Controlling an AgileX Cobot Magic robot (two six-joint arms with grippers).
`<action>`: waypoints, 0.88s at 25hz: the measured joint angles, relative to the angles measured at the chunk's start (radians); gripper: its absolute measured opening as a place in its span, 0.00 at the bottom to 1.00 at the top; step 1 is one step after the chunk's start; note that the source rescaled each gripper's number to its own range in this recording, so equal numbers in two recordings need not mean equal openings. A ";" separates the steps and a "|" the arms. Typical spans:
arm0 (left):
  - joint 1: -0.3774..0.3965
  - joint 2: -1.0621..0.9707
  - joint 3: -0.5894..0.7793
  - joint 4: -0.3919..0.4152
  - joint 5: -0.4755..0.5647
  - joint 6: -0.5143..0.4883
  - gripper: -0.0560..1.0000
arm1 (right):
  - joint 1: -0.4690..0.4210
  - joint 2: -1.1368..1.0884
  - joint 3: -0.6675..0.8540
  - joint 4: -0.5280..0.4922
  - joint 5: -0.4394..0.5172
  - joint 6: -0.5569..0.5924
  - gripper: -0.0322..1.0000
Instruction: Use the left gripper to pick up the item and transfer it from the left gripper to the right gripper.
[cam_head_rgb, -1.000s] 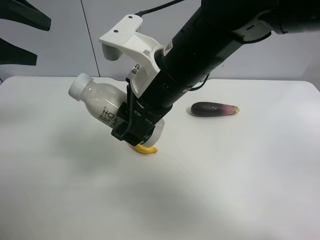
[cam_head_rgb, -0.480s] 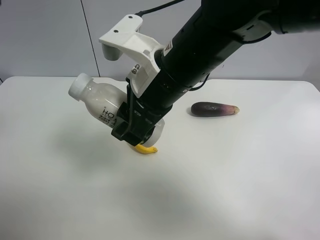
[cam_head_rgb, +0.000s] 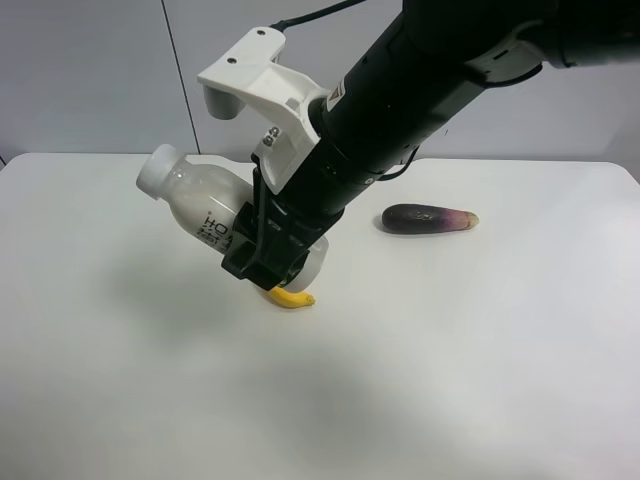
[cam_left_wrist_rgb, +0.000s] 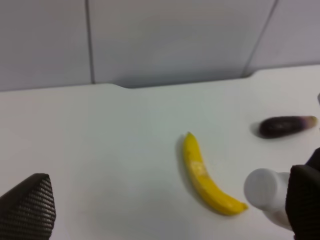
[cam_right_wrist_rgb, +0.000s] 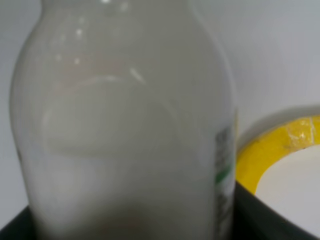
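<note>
A milky white bottle (cam_head_rgb: 195, 205) with a white cap is held tilted above the table in my right gripper (cam_head_rgb: 270, 250), which is shut on its lower body. The bottle fills the right wrist view (cam_right_wrist_rgb: 125, 125). In the left wrist view its cap (cam_left_wrist_rgb: 265, 190) shows at the edge. My left gripper (cam_left_wrist_rgb: 165, 210) is open and empty, its dark fingertips (cam_left_wrist_rgb: 27, 207) wide apart, away from the bottle. It is out of the exterior view.
A yellow banana (cam_head_rgb: 290, 298) lies on the white table (cam_head_rgb: 480, 350) just under the held bottle; it also shows in the left wrist view (cam_left_wrist_rgb: 205, 175). A dark purple eggplant (cam_head_rgb: 428, 217) lies farther back. Grey wall panels stand behind.
The left gripper's dark fingers, seen at the exterior view's upper left a second ago, have withdrawn out of that view. The right arm and bottle have not moved.
</note>
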 joint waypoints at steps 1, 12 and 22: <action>0.000 -0.029 0.000 0.020 0.000 -0.014 0.84 | 0.000 0.000 0.000 0.000 0.000 0.000 0.03; 0.000 -0.337 0.069 0.288 0.073 -0.157 0.84 | 0.000 0.000 0.000 0.001 0.000 0.000 0.03; 0.000 -0.627 0.372 0.496 0.041 -0.296 0.85 | 0.000 0.000 0.000 0.001 0.000 0.000 0.03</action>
